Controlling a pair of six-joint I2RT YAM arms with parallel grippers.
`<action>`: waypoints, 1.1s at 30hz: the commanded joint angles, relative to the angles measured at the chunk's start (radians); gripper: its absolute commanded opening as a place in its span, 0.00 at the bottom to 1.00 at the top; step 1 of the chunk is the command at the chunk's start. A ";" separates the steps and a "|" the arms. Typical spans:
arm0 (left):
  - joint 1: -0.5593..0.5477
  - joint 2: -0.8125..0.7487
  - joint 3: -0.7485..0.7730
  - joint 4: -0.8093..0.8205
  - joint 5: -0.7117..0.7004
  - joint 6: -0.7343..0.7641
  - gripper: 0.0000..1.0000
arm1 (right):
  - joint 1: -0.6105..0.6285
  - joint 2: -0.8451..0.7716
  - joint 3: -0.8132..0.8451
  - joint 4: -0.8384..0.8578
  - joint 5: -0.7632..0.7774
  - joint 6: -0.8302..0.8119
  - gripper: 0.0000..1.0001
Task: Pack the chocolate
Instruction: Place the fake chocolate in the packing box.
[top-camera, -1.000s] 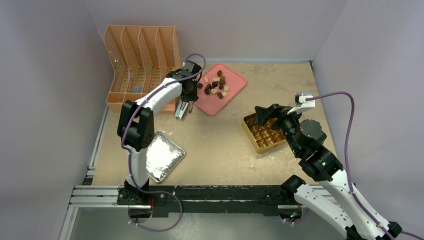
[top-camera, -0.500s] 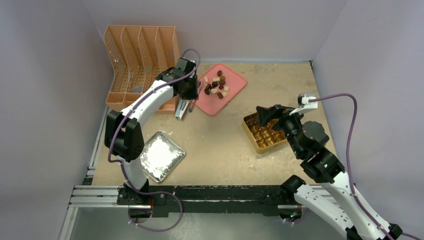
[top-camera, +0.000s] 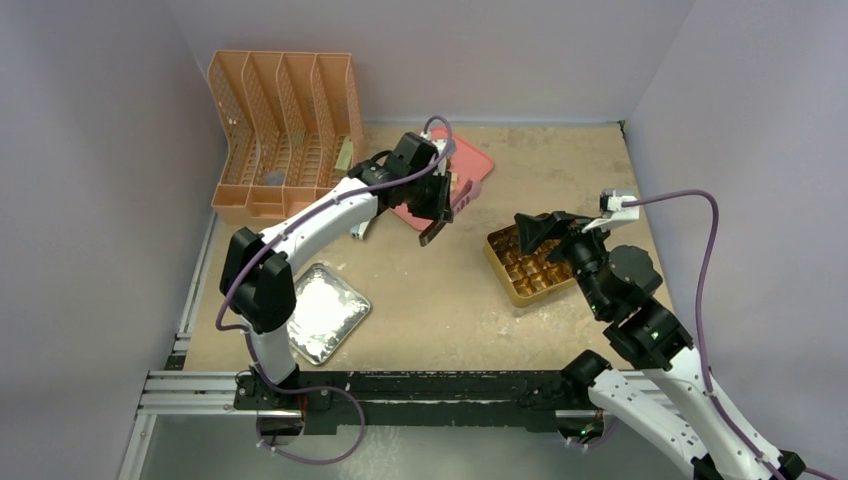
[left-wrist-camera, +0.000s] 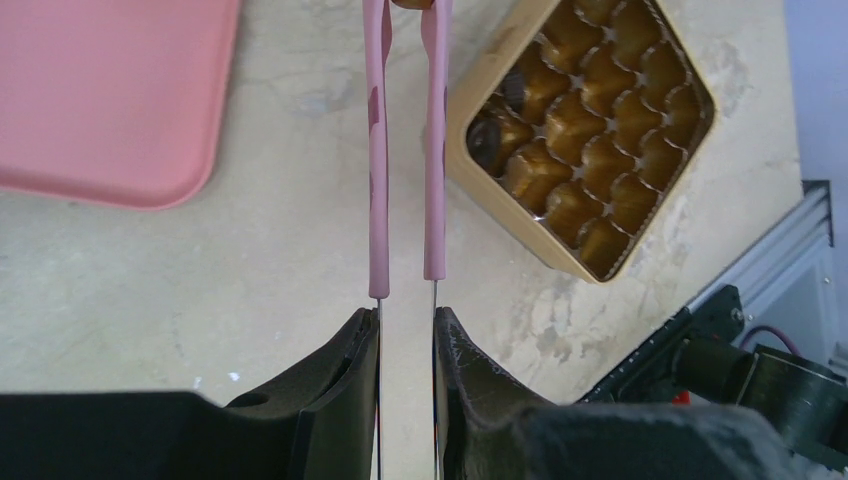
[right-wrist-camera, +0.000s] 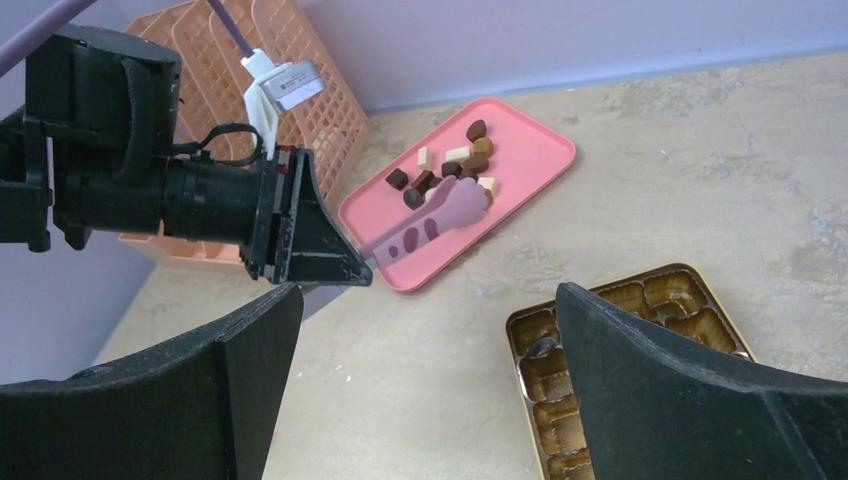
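Swung right off the tray's left edge: left gripper (left-wrist-camera: 407, 320) now sits above the pink tray's (right-wrist-camera: 535, 150) near side, clamped on pink tongs (left-wrist-camera: 377, 170). A small brown bit (left-wrist-camera: 410, 3) sits between the tong tips, cut off by the wrist view's top edge, so I can't confirm what it is. Most chocolate pieces (right-wrist-camera: 478, 130) lie on the tray, around the tong tips in the right wrist view. Two dark pieces (left-wrist-camera: 492, 135) sit in gold box (left-wrist-camera: 468, 105) cells. The right gripper (right-wrist-camera: 428, 290) is spread wide above the box. In the top view the arm hides the tray pile.
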 joint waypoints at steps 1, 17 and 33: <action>-0.028 -0.027 0.030 0.104 0.076 -0.019 0.22 | -0.003 -0.025 0.040 0.032 0.013 0.008 0.98; -0.140 0.072 0.061 0.201 0.156 -0.069 0.23 | -0.003 -0.040 0.041 0.028 0.017 0.005 0.98; -0.174 0.191 0.142 0.177 0.179 -0.066 0.25 | -0.002 -0.033 0.033 0.031 0.010 0.005 0.98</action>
